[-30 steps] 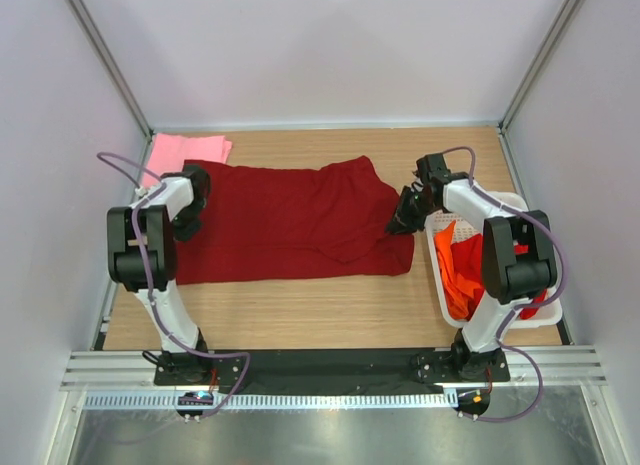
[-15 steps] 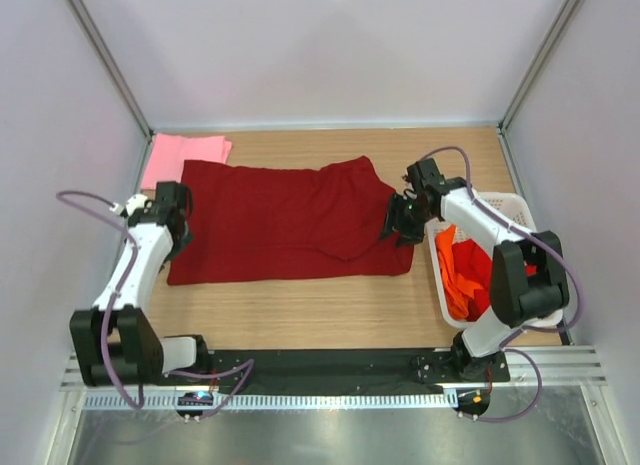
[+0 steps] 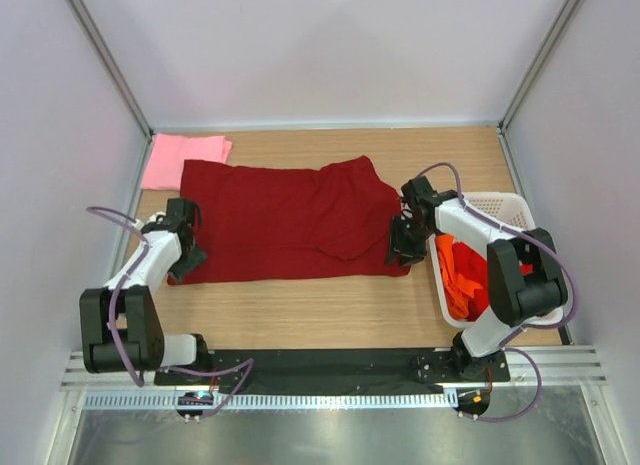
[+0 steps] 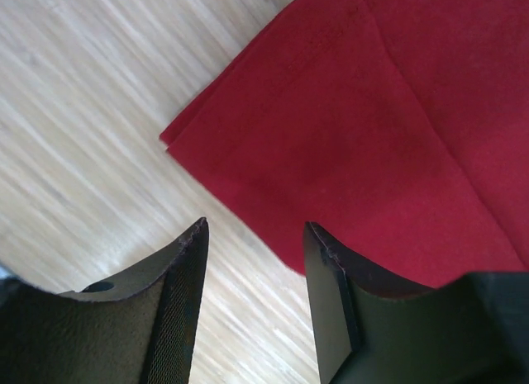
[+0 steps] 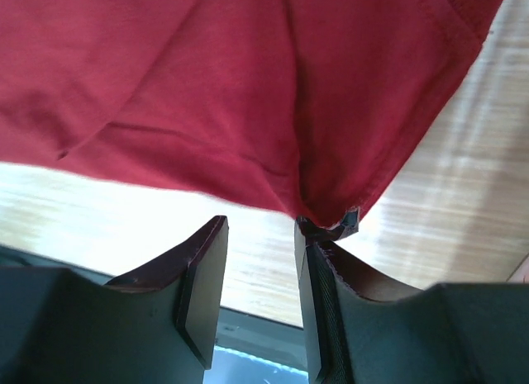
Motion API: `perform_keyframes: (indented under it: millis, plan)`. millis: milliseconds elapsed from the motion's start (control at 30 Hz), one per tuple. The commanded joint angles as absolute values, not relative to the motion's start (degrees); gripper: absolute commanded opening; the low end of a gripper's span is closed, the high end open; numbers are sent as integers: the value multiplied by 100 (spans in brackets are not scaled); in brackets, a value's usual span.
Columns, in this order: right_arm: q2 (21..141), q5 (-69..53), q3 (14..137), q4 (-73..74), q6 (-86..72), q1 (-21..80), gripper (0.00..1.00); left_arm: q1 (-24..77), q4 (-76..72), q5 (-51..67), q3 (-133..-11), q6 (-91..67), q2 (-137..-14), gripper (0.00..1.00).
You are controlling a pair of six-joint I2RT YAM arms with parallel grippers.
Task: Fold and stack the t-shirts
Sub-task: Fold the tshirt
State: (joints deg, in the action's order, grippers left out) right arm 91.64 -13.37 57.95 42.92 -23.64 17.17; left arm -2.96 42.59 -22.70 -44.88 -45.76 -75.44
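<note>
A dark red t-shirt (image 3: 290,220) lies spread flat across the middle of the table. My left gripper (image 3: 185,257) hovers at its near left corner. In the left wrist view this gripper (image 4: 256,227) is open, with bare wood in the gap and the cloth corner (image 4: 372,136) just beyond its left finger. My right gripper (image 3: 400,247) is at the shirt's near right corner. It (image 5: 260,223) is open too, and the hem (image 5: 248,87) brushes the tip of its right finger. A folded light pink t-shirt (image 3: 185,155) lies at the back left. An orange t-shirt (image 3: 455,270) sits in the basket.
A white slotted basket (image 3: 495,198) stands against the right edge, close beside the right arm. Grey walls close in the table on three sides. A strip of bare wood (image 3: 300,305) runs between the shirt and the arm bases.
Both grippers slid along the shirt's side edges toward the near corners. The left arm swung toward the near edge. The left jaws narrowed and the right jaws opened wider.
</note>
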Motion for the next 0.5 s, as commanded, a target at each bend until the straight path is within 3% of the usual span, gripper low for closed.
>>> perform_keyframes:
  millis: [0, 467]
  plan:
    - [9438, -1020, 5924, 4123, -2197, 1740, 45, -430, 3832, -2197, -4684, -4360, -7917, 50]
    - [9677, -395, 5818, 4078, -1986, 1749, 42, -791, 3805, -2329, -4842, -4113, -8710, 44]
